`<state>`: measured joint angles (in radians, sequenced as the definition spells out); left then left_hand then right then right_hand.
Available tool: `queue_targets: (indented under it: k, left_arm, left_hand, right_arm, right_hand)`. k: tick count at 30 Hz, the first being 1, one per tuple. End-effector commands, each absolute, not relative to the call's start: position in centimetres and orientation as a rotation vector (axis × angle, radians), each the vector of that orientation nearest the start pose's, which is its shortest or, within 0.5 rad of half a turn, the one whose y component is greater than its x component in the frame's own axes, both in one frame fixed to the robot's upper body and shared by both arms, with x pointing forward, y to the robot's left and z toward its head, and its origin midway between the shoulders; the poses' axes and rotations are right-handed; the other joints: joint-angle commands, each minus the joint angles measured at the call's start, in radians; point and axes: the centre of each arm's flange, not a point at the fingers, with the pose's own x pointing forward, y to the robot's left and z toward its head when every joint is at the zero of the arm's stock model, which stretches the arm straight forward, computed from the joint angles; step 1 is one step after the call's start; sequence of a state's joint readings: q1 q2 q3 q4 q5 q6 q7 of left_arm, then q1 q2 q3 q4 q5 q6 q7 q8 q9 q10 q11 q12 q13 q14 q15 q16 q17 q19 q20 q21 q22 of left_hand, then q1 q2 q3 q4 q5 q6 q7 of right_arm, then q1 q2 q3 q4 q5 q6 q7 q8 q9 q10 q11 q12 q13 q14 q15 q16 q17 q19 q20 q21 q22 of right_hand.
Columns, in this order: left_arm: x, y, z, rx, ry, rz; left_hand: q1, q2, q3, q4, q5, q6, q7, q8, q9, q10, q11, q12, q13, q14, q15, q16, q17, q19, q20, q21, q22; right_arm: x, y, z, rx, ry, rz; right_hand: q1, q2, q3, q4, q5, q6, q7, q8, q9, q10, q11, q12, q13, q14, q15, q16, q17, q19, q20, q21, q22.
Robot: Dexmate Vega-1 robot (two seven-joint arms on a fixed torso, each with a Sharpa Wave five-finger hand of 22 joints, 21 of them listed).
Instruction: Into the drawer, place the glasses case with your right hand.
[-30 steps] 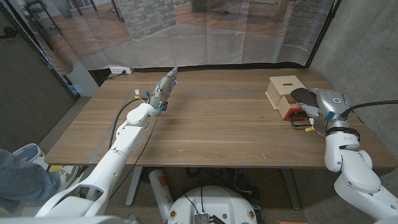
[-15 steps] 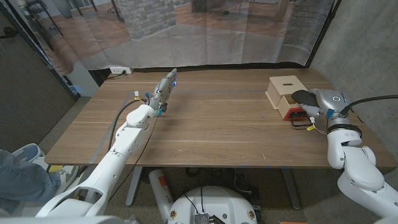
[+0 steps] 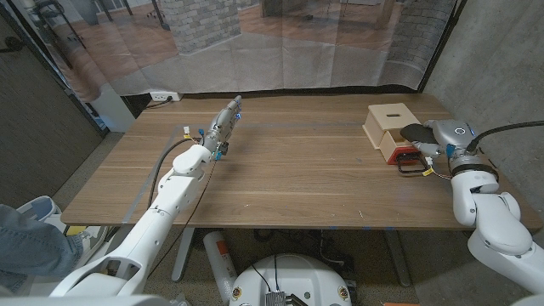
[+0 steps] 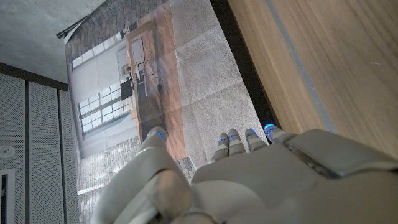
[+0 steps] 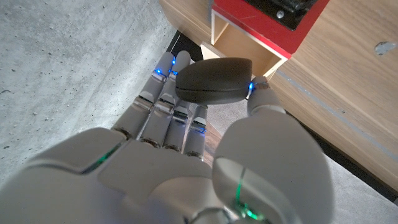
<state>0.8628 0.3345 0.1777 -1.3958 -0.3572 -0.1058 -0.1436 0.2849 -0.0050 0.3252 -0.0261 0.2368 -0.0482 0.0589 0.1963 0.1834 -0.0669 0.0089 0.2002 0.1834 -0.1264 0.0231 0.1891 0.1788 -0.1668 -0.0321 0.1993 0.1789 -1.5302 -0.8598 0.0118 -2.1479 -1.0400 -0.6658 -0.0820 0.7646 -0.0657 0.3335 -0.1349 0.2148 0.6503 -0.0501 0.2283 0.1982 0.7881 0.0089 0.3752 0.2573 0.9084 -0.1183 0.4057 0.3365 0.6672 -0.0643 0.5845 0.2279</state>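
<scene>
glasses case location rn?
The dark glasses case is pinched in the right hand, at the table's right end, hovering at the open red drawer of the small wooden box.

Both arms wearing smooth white rounded shells, joints showing as dark seams. Left hand (image 3: 224, 124) showing grey segmented fingers with blue lights glowing at the tips (image 4: 272, 129); black cable (image 3: 167, 156) looping along the left forearm. Right hand (image 3: 441, 138) carrying a grey-white back shell with a white ring mark, green light glowing on its back (image 5: 236, 190), black cable (image 3: 510, 127) running off to the right.
</scene>
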Motion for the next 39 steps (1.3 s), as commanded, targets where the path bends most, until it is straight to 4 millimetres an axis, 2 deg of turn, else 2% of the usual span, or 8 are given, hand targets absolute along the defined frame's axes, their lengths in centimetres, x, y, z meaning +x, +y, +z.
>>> queue_targets:
  k: [1, 28, 32, 39]
  left_arm:
    - [64.7, 25.9, -0.3, 0.070, -0.585, -0.237]
    - [64.5, 26.7, -1.6, 0.052, -0.566, -0.216]
    - [64.5, 26.8, -1.7, 0.050, -0.566, -0.215]
    - [64.6, 26.8, -1.8, 0.049, -0.563, -0.216]
  left_hand:
    - [0.000, 0.009, -0.002, 0.000, -0.001, 0.002, 0.001, 0.001, 0.003, -0.008, -0.005, 0.000, 0.004, -0.013, 0.000, -0.002, 0.005, -0.075, -0.026, 0.000, 0.003]
    - [0.000, 0.011, -0.004, 0.000, -0.003, 0.004, 0.000, 0.001, 0.003, -0.009, -0.005, 0.000, 0.004, -0.015, 0.001, -0.002, 0.005, -0.075, -0.025, 0.000, 0.003]
    - [0.001, 0.011, -0.004, -0.001, -0.003, 0.004, 0.000, 0.001, 0.004, -0.010, -0.004, 0.000, 0.004, -0.014, 0.002, -0.002, 0.005, -0.076, -0.024, 0.000, 0.003]
    - [0.001, 0.012, -0.005, -0.001, -0.003, 0.003, -0.001, 0.001, 0.004, -0.011, -0.004, 0.000, 0.004, -0.015, 0.002, -0.002, 0.005, -0.078, -0.024, 0.000, 0.003]
  right_arm:
    - [45.7, -40.0, -1.9, -1.739, -0.256, -0.699]
    - [47.7, -38.6, 0.7, -1.861, -0.272, -0.602]
    - [47.9, -38.4, 1.1, -1.883, -0.263, -0.585]
    - [47.9, -38.7, 1.4, -1.914, -0.247, -0.568]
  right_hand:
    - [0.136, 0.133, -0.001, 0.000, 0.002, 0.008, -0.004, -0.003, 0.003, 0.151, -0.150, 0.000, 0.005, 0.015, -0.113, -0.003, 0.004, 0.009, -0.098, 0.007, 0.000]
    - [0.136, 0.136, -0.004, 0.003, 0.000, 0.009, -0.009, -0.007, 0.003, 0.152, -0.149, -0.004, 0.007, 0.018, -0.113, -0.007, 0.007, 0.007, -0.101, 0.014, 0.000]
    - [0.135, 0.136, -0.005, 0.003, 0.000, 0.009, -0.009, -0.007, 0.003, 0.152, -0.156, -0.005, 0.007, 0.018, -0.112, -0.008, 0.007, 0.007, -0.102, 0.015, 0.000]
    - [0.136, 0.138, -0.006, 0.004, 0.000, 0.008, -0.012, -0.009, 0.003, 0.153, -0.151, -0.005, 0.008, 0.019, -0.113, -0.009, 0.009, 0.006, -0.103, 0.017, 0.000]
